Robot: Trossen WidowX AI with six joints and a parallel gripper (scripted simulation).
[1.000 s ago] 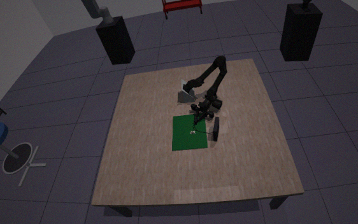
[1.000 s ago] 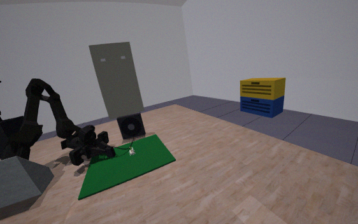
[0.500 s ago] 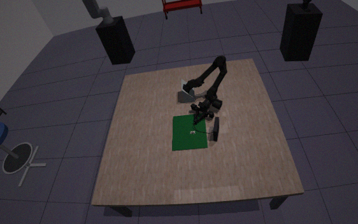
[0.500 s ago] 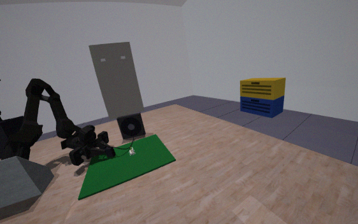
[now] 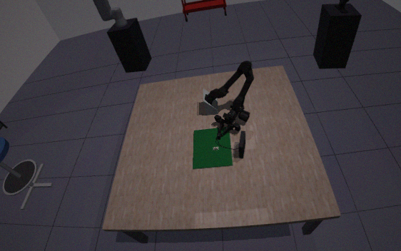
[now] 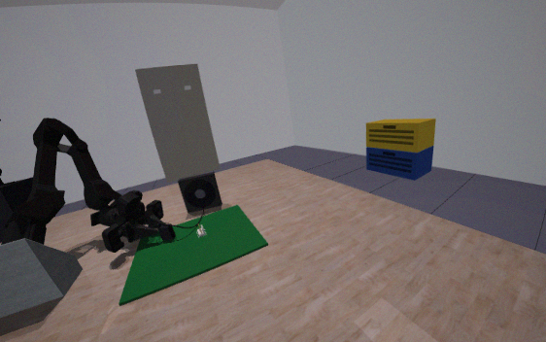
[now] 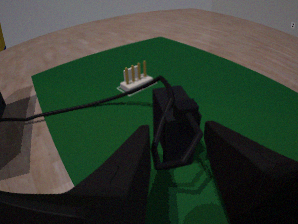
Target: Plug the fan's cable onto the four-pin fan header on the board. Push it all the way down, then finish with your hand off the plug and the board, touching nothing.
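The black plug [image 7: 175,107] stands over the green board [image 5: 210,160] [image 6: 194,262] [image 7: 240,100], between the fingers of my gripper [image 5: 218,137] [image 6: 168,233] [image 7: 177,131]. The gripper is partly open, with a narrow gap on each side of the plug. The plug's wires loop on the side facing the wrist camera. The white four-pin header [image 5: 215,148] [image 6: 199,232] [image 7: 135,85] stands beyond the plug to the left in the wrist view, its pins bare. The black cable [image 7: 75,107] passes in front of it toward the fan [image 5: 242,144] [image 6: 200,194]. Whether the plug touches the board is unclear.
The board lies on the wooden table [image 5: 160,200] [image 6: 340,272] [image 7: 50,172]. The fan stands upright beside the board. A grey slanted block [image 5: 210,108] [image 6: 29,272] sits near the arm. Yellow and blue crates [image 6: 399,148] stand beyond the table.
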